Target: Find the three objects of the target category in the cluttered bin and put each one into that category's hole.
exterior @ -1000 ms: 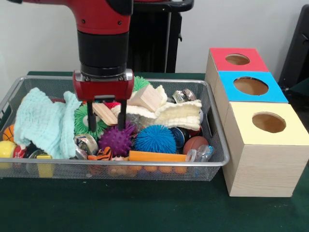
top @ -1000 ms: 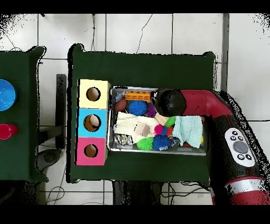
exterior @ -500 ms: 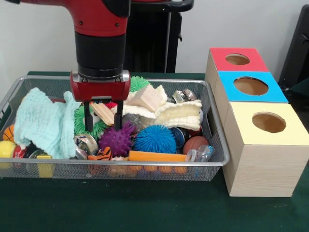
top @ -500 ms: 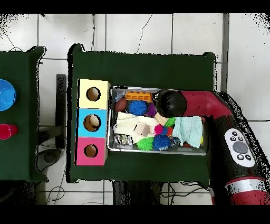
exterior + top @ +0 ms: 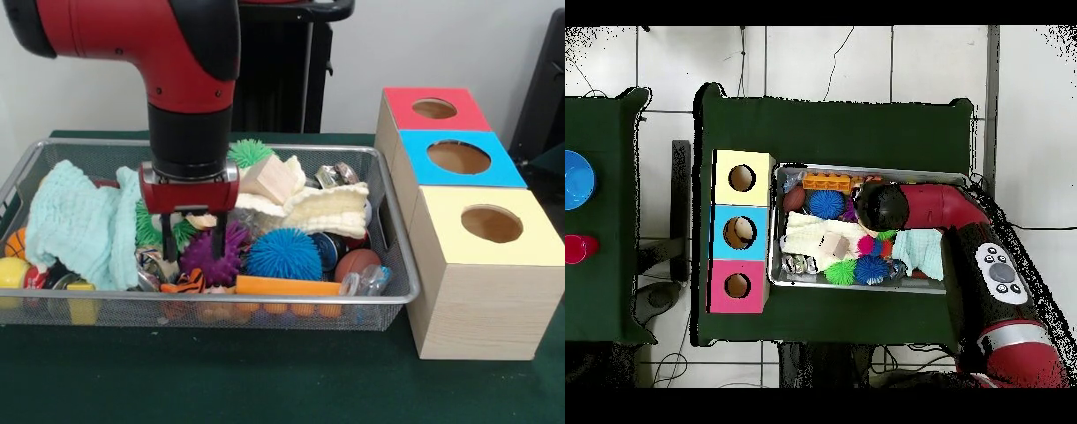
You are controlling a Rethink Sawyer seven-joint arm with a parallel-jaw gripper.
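Note:
The wire mesh bin [image 5: 395,299] is full of clutter. The orange tiger-striped toy [image 5: 189,282] lies at its near wall, partly buried between a can and an orange brick. My gripper [image 5: 192,249] is open and low in the bin. Its fingers [image 5: 167,244] straddle a spot just above and behind the tiger toy, beside the purple spiky ball [image 5: 212,259]. I cannot pick out the pale yellow duck. The red-topped box's hole [image 5: 434,109] is at the far right and empty. In the overhead view the arm [image 5: 883,206] covers the gripper, and the hole [image 5: 737,286] shows left of the bin [image 5: 774,262].
A mint cloth [image 5: 75,221], a green spiky ball [image 5: 150,228], a blue spiky ball [image 5: 282,254], a cream cloth [image 5: 322,208], a wooden block [image 5: 274,179] and a basketball [image 5: 357,263] crowd the bin. The blue-topped box [image 5: 503,172] and the yellow-topped box [image 5: 538,243] stand nearer than the red one.
The gripper has come down and moved slightly away from the bin's near wall, to just above and behind the tiger toy. It stays open.

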